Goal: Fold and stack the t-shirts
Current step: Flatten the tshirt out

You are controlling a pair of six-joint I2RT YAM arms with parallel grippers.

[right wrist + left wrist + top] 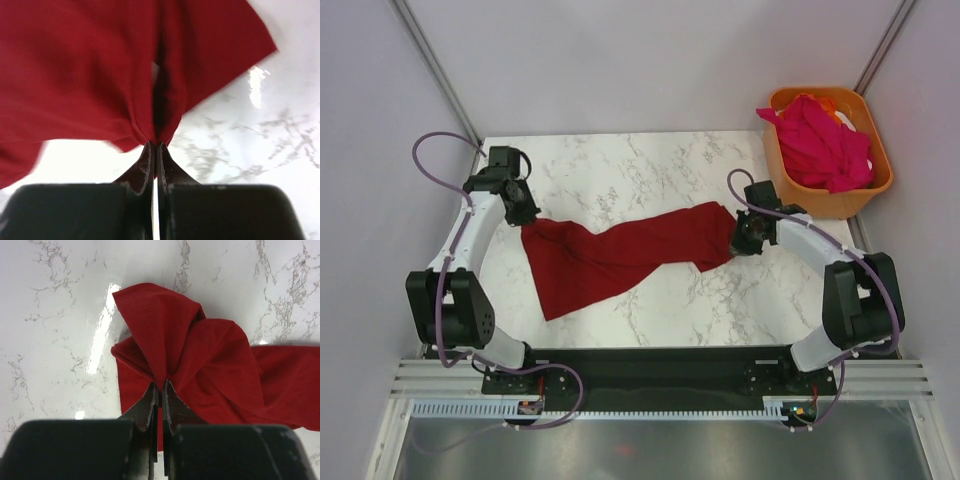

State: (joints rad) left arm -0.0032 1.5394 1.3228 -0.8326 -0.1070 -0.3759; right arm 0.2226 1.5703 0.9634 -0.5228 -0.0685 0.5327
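Observation:
A dark crimson t-shirt (620, 255) lies stretched and bunched across the middle of the marble table (620, 175). My left gripper (527, 222) is shut on the shirt's left end; in the left wrist view a fold of the red cloth (200, 355) rises from between its closed fingers (160, 388). My right gripper (738, 240) is shut on the shirt's right end, and the right wrist view shows the red cloth (100, 70) pinched at the fingertips (154, 146). A magenta pink t-shirt (822, 142) lies crumpled in the orange tub (876, 186) at the back right.
The orange tub stands on the table's back right corner, with a bit of orange and white cloth (840, 116) beside the pink shirt. Grey walls (620, 60) close in the back and sides. Both arm bases sit on the black plate (650, 365) at the near edge.

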